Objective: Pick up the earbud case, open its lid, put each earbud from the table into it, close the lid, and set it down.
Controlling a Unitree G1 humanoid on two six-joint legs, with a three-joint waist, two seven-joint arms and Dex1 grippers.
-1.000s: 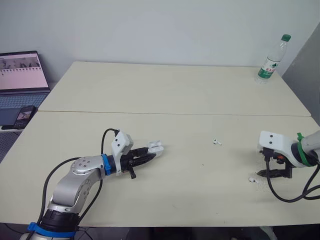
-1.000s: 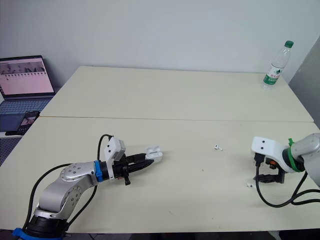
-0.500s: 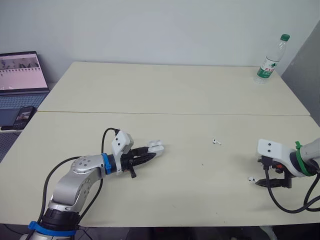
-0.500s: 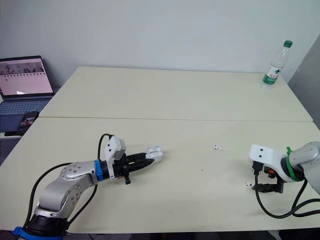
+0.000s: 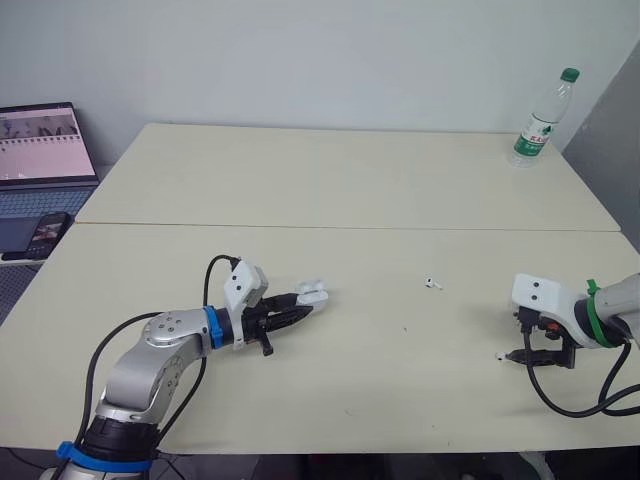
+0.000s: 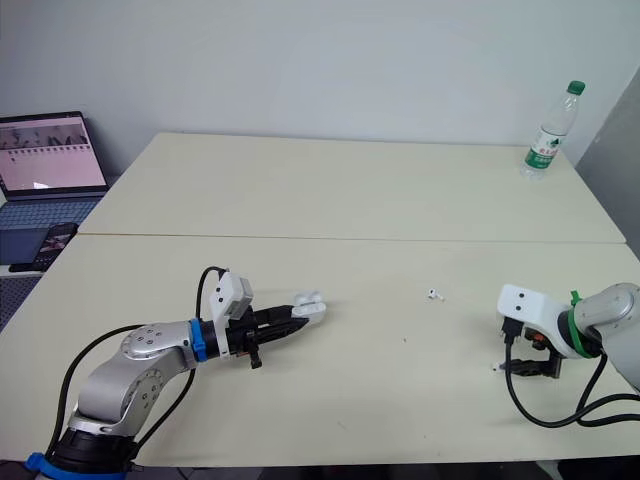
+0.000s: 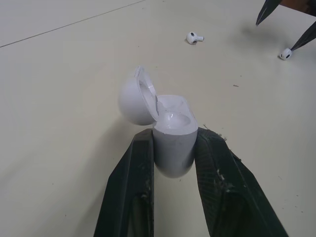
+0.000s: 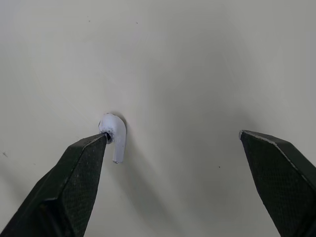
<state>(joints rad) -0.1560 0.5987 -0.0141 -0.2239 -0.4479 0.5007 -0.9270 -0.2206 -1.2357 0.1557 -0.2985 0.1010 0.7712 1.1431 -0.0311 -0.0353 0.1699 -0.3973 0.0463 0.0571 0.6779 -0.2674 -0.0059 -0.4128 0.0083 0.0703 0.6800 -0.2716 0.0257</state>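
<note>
The left gripper [image 5: 293, 311] is clamped on the case [image 7: 173, 137], its lid [image 7: 134, 97] hinged open beyond the fingertips, an earbud [image 5: 433, 284] lies on the table [image 5: 350, 180] well ahead, and the right gripper [image 8: 173, 134] is spread wide, one fingertip touching the second earbud [image 8: 115, 136].

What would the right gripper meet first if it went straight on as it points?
Most likely the table: the right gripper points down at it, open. An earbud lies right at one fingertip, so that finger may touch it first.
</note>
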